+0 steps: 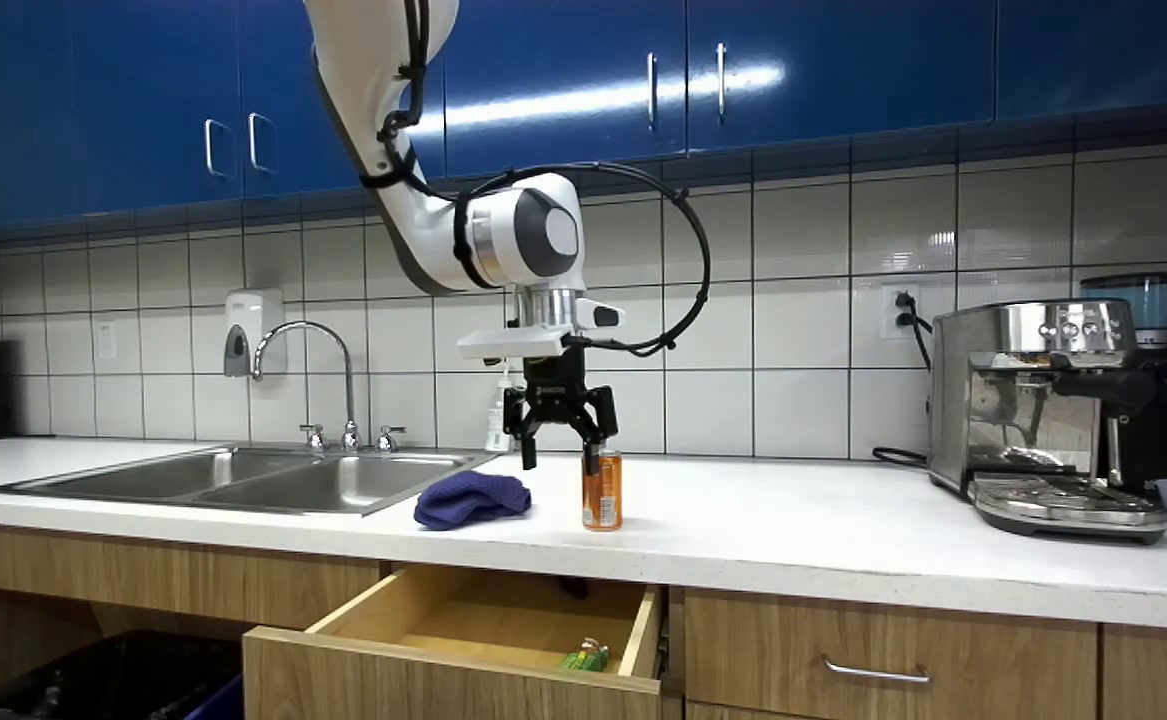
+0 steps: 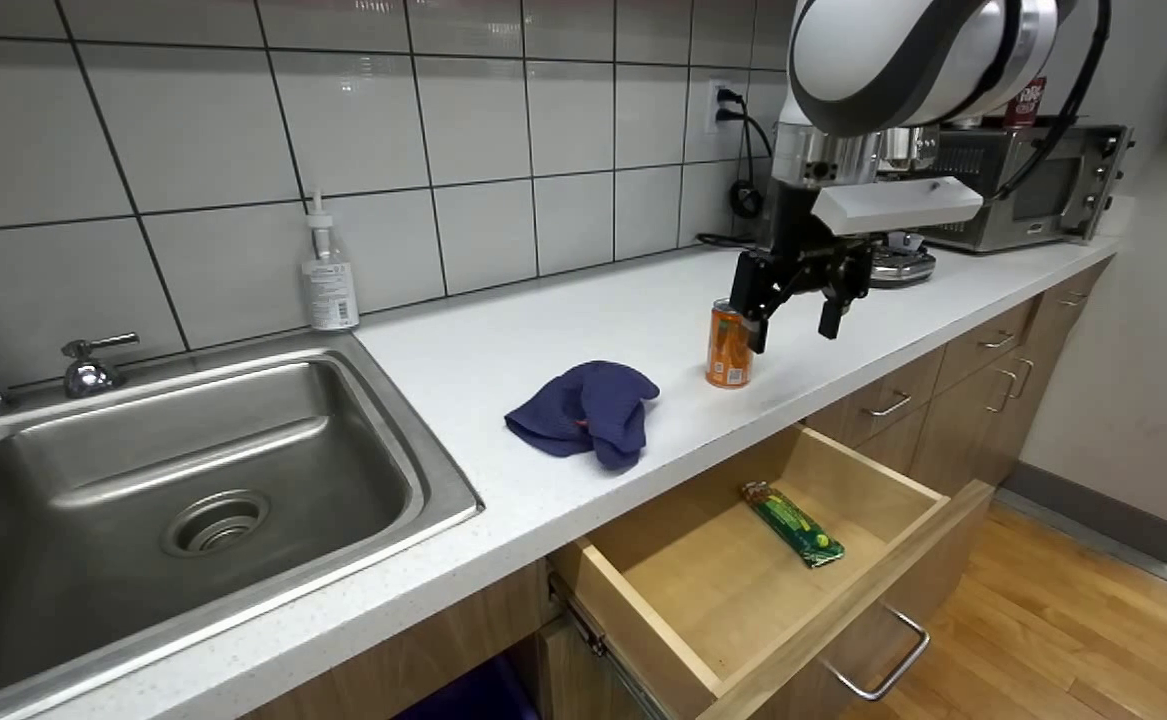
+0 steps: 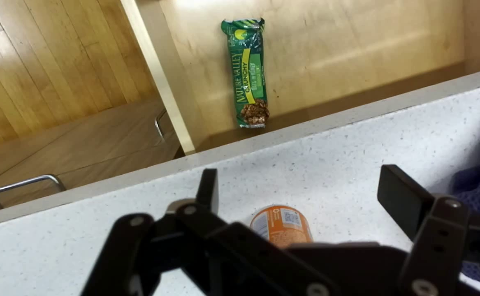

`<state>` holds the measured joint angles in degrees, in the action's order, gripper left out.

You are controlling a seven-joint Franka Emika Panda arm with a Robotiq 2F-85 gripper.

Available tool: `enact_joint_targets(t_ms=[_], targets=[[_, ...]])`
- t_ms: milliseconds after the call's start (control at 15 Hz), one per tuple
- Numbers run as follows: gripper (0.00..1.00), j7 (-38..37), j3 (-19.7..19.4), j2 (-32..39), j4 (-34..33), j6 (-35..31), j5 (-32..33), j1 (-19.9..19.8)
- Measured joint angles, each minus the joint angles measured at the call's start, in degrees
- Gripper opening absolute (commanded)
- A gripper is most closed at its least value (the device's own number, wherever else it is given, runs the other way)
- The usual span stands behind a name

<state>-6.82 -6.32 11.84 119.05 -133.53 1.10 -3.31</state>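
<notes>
Kitchen: glossy blue wall cabinets [image 1: 843, 60] along the top of the frame in an exterior view, pale tiled wall [image 1: 793, 235] behind, speckled white worktop [image 1: 773, 515] across the lower half. Black two-finger hand [image 1: 560, 463] sits just below frame centre, fingers spread wide, nothing gripped. Nearest item is a slim orange metal can [image 1: 602, 502], upright on the worktop, slightly right of the hand there. One finger overlaps its upper part in both exterior views (can't call contact from that). Wrist view: can at lower centre, partly hidden by the hand, a finger off to either side. Crumpled purple-blue textured cloth [image 2: 588, 410] lies left of the can, apart from it. Light-wood drawer [image 2: 703, 575] pulled out, lower right of an exterior view; flat green-wrapped Nature Valley bar [image 3: 248, 74] inside it, upper centre in wrist view. Double-bowl stainless-steel sink [image 1: 343, 485] on the left in both exterior views, chrome gooseneck tap [image 1: 349, 405] at its back edge. Boxy silver espresso machine [image 1: 1018, 425] far right.
</notes>
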Motion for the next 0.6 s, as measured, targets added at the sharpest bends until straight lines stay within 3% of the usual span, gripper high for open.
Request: enact_joint_targets(t_ms=[600], targets=[[1.0,0.0,-0.45,2.85,-6.36,3.23,-0.07,-1.12]])
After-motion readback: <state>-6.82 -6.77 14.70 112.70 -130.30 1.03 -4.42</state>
